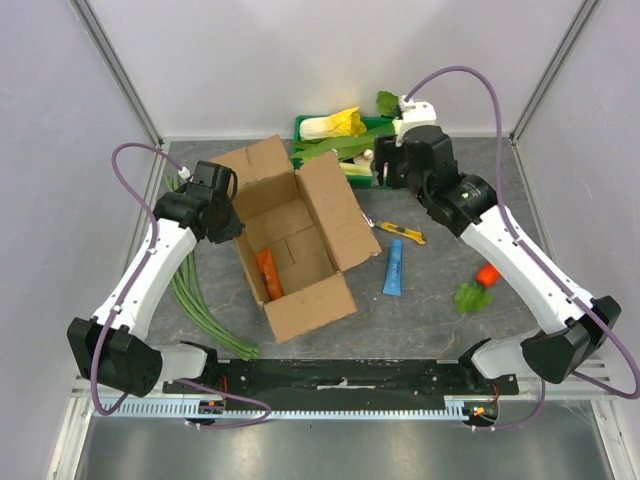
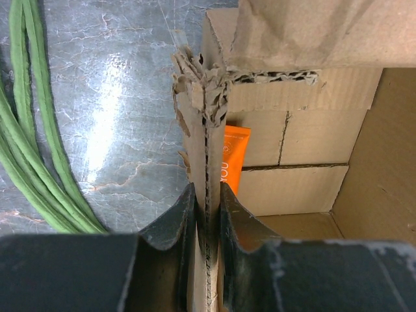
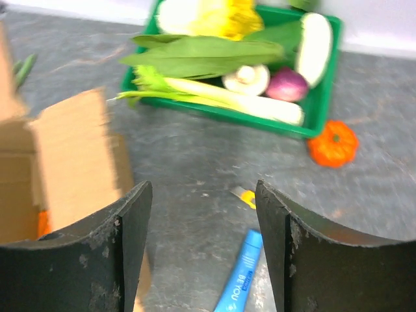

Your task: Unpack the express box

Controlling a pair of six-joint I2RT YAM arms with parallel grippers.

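Observation:
The express box (image 1: 300, 245) stands open in the middle of the table, its flaps spread outward. My left gripper (image 1: 230, 218) is shut on the box's left wall (image 2: 207, 130), one finger outside and one inside. An orange tube (image 1: 267, 275) lies on the box floor by that wall, just past the inner finger (image 2: 234, 159). My right gripper (image 3: 203, 192) hangs open with nothing between its fingers, above the table to the right of the box flap (image 3: 71, 156). In the top view it (image 1: 385, 172) is near the green tray. A blue tube (image 1: 395, 267) lies on the table below it (image 3: 239, 279).
A green tray (image 1: 302, 127) of vegetables sits at the back. A yellow utility knife (image 1: 403, 232) lies by the blue tube. Long green beans (image 1: 195, 290) stretch left of the box. A small orange pumpkin (image 3: 333, 143) rests beside the tray; a red piece (image 1: 487, 274) and a leaf (image 1: 470, 297) lie at right.

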